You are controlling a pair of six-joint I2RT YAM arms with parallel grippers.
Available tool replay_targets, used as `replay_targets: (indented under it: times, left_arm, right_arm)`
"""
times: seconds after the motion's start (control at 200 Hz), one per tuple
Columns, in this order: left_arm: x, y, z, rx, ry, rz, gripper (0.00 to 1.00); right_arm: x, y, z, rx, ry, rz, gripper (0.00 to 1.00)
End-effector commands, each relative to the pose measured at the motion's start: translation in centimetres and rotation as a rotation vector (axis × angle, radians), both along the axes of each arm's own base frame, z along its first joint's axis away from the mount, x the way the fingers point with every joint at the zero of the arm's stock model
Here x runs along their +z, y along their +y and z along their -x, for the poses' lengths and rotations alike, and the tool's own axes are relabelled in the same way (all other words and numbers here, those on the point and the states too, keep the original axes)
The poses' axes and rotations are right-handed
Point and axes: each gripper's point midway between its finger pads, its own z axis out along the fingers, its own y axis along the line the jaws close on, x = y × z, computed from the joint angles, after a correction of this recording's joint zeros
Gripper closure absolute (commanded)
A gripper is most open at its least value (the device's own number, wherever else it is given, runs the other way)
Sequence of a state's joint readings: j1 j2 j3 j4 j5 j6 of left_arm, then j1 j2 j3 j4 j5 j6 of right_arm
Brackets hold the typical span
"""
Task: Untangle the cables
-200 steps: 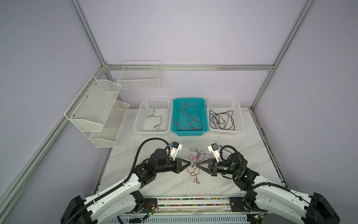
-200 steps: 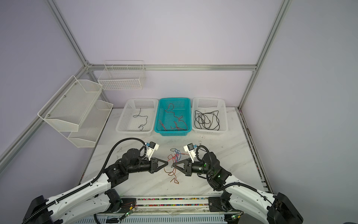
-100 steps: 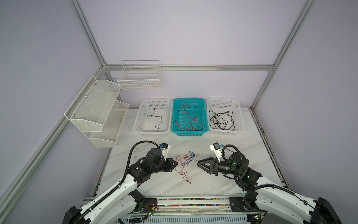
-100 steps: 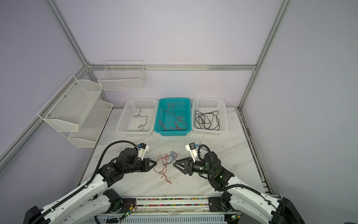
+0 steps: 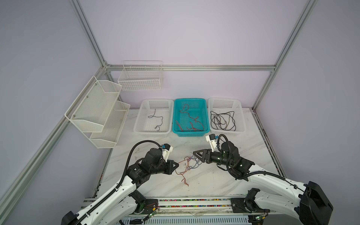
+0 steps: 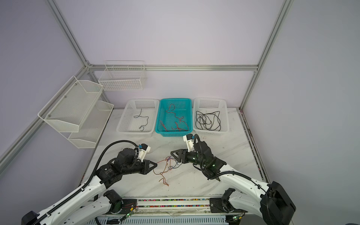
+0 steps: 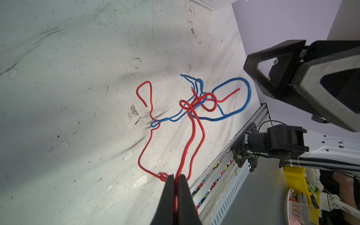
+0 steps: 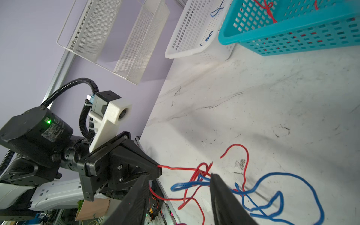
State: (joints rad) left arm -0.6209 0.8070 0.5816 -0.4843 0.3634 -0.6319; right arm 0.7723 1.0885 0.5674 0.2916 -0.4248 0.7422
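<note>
Cables (image 5: 187, 165), thin flexible wires in red and blue, knotted together on the scuffed white marble-pattern worktop (image 5: 214, 181), between the two arms and apart from the teal perforated plastic basket (image 5: 190, 100).

Risk from here: pulling the thin red wire (image 7: 192, 132) sideways with the knot (image 7: 196, 101) unheld. Likely to cinch the loops tighter or drag the whole bundle along rather than free the thin blue wire (image 7: 243, 105). An off-centre closure on the right would probably catch both colours at once.

Black left end effector (image 7: 176, 176): pressed together, pinching a strand of the red wire.

Black right end effector (image 8: 179, 176): spread apart, poised at the knot, gripping nothing. Contact with the wires impossible to tell.
</note>
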Motion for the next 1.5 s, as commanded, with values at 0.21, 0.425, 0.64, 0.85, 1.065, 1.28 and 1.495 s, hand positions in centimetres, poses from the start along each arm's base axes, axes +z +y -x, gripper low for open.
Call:
replay_targets:
  times: [0.21, 0.425, 0.64, 0.85, 1.065, 1.28, 1.495]
  left_arm:
    - [3.0, -0.7, -1.1, -0.019, -0.072, 0.019, 1.0]
    - [2.5, -1.0, -1.4, -0.022, -0.053, 0.012, 1.0]
    - [2.9, -0.8, -1.2, -0.015, -0.065, 0.022, 1.0]
    - [2.1, -1.0, -1.0, -0.018, -0.036, 0.029, 1.0]
    - [1.6, -0.7, -0.7, -0.015, -0.034, 0.017, 1.0]
    - [-0.1, 1.4, -1.2, 0.077, -0.002, -0.088, 1.0]
    - [-1.3, 3.9, -2.0, 0.214, 0.035, -0.195, 1.0]
  right_arm:
    - [-0.1, 0.2, 1.1, -0.063, 0.2, -0.106, 0.45]
    - [-1.3, 1.4, 1.7, -0.053, 0.241, -0.075, 0.45]
    - [-3.6, 2.2, 0.9, -0.068, 0.278, -0.037, 0.46]
    - [-3.0, 3.6, -0.4, -0.061, 0.238, -0.056, 0.61]
    - [-2.6, 3.6, -0.3, -0.041, 0.202, -0.033, 0.95]
    - [1.5, 0.4, -0.6, -0.116, 0.107, -0.029, 1.0]
    - [3.8, -4.3, -2.1, -0.171, 0.068, -0.015, 1.0]
